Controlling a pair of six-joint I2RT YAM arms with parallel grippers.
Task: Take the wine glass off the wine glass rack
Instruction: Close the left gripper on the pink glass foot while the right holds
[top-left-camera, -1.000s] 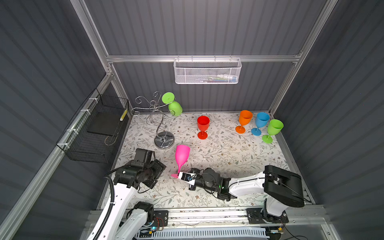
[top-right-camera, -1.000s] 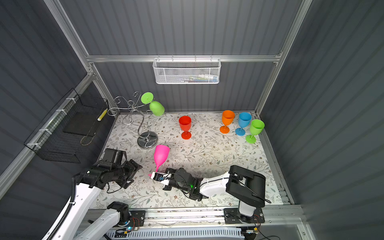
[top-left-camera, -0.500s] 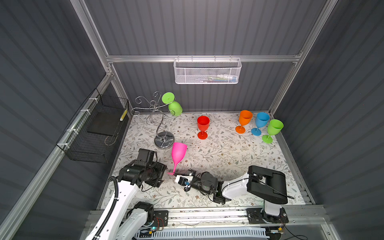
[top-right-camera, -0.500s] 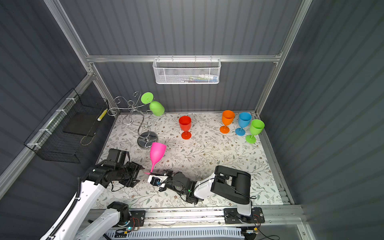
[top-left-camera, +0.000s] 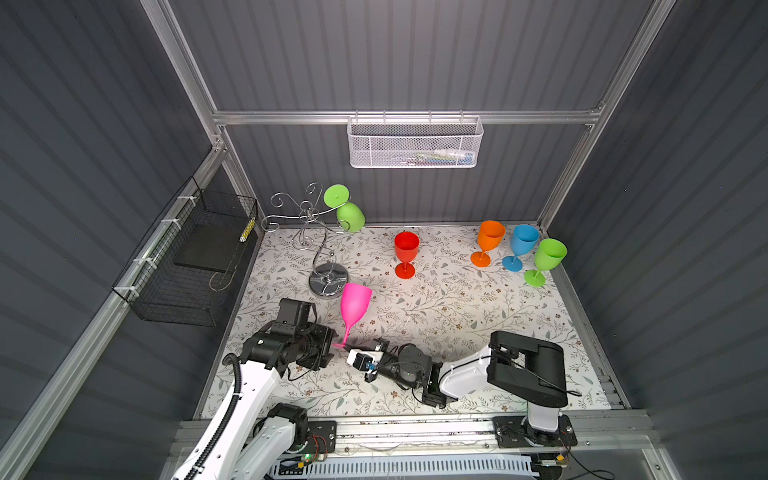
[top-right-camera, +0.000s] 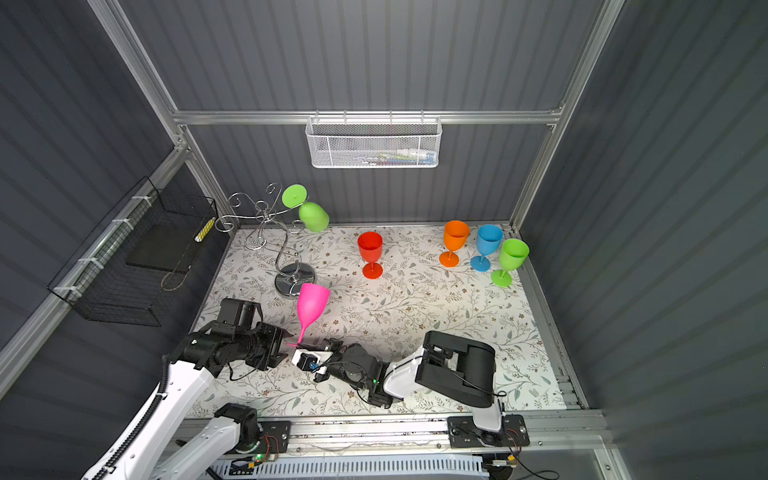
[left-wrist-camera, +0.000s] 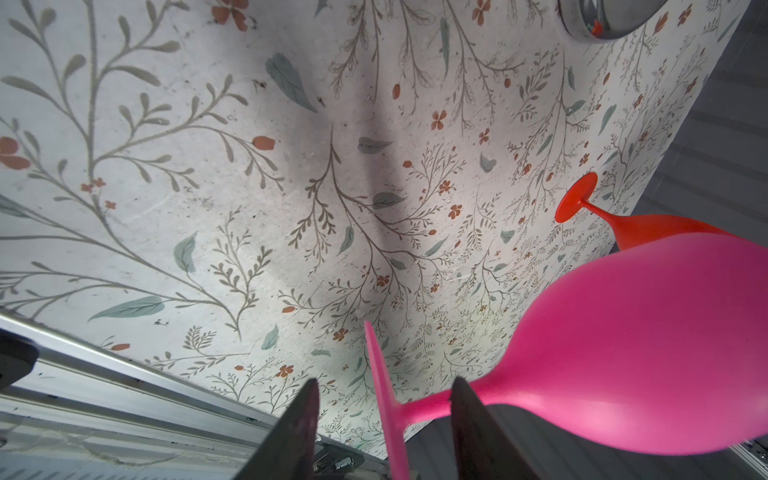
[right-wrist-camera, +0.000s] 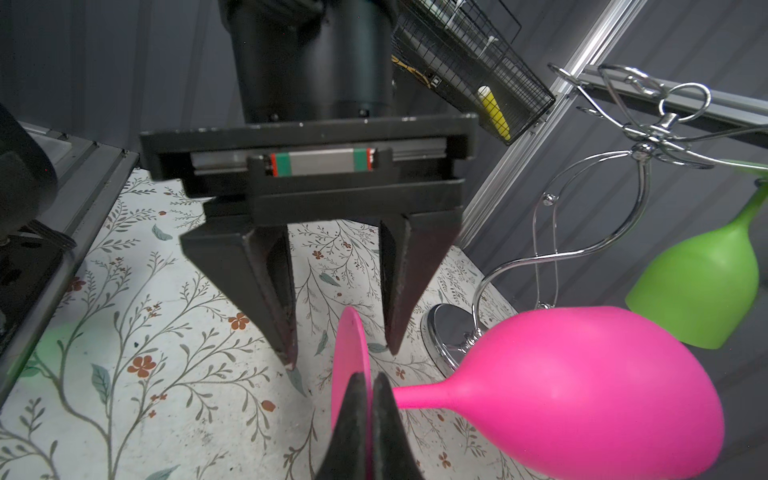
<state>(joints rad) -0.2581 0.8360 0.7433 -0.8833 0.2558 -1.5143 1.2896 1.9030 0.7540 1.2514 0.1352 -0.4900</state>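
right wrist view: right end effector (right-wrist-camera: 369, 380) pinched shut on the foot of the pink wine glass (right-wrist-camera: 582, 386); left end effector (right-wrist-camera: 341, 358) half-open, straddling that foot. glass tilted, off the wine glass rack (right-wrist-camera: 440, 330), near its base; green glass (right-wrist-camera: 702, 291) hangs there.

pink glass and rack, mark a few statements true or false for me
1. The right gripper has its fingers shut on the foot of the pink glass. True.
2. The rack holds no glass. False: a green glass hangs from it upside down.
3. The red glass lies on its side. False: it stands upright on the table.
4. The left gripper has its fingers apart, with the pink foot between them. True.
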